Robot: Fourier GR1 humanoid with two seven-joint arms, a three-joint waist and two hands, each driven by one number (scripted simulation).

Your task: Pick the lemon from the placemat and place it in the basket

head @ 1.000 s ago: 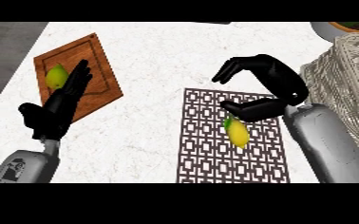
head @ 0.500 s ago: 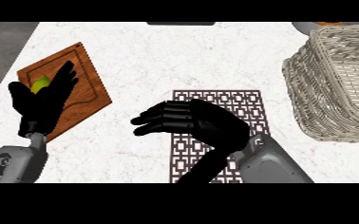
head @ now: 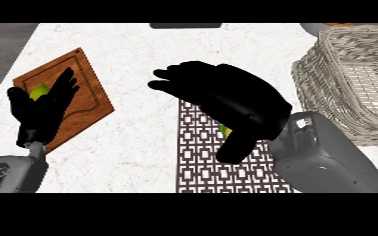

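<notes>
My right hand [head: 229,95] hovers low over the upper part of the brown lattice placemat [head: 199,165]. Its fingers stretch out to the left past the mat's edge and its thumb points down. Only a small yellow-green sliver of the lemon [head: 224,129] shows under the palm, beside the thumb; the rest is hidden. I cannot tell whether the palm touches it. The woven basket [head: 347,80] stands to the right of the mat, close to my right forearm. My left hand [head: 40,110] rests open at the left edge, fingers up.
A wooden cutting board [head: 81,80] lies at the left, with a yellow-green fruit [head: 38,91] on it, partly behind my left hand. A dark object [head: 184,25] sits at the counter's far edge. White marbled counter lies between the board and the mat.
My right hand has swung from beside the lemon to over it, hiding nearly all of it. The basket has come further into view at the right. The left hand has barely moved.
</notes>
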